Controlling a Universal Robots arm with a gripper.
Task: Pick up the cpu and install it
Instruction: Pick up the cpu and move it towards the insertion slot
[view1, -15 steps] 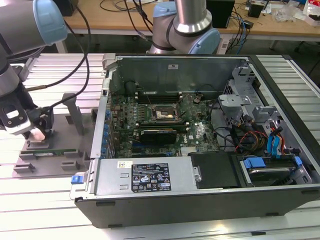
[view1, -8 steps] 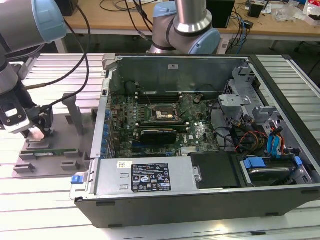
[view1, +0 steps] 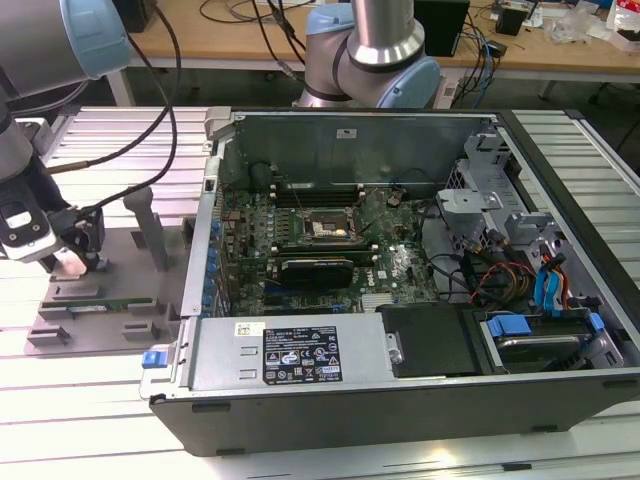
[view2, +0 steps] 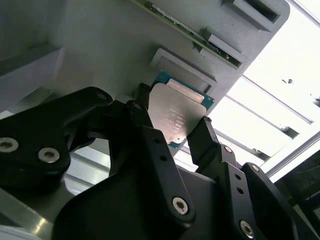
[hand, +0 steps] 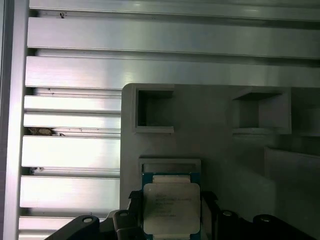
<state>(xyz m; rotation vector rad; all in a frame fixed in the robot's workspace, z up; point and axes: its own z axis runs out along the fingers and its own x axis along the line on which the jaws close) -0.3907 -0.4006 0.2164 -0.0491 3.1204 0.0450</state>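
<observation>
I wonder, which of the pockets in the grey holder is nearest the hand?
The one under the cpu, which sits between the hand's fingers; the two empty square pockets lie farther along the grey holder.

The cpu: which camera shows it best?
The first wrist view: the cpu faces the camera top-on, clamped in the end effector. The second wrist view shows it slanted, edges behind the black fingers. In the exterior view it is too small to tell under the end effector.
</observation>
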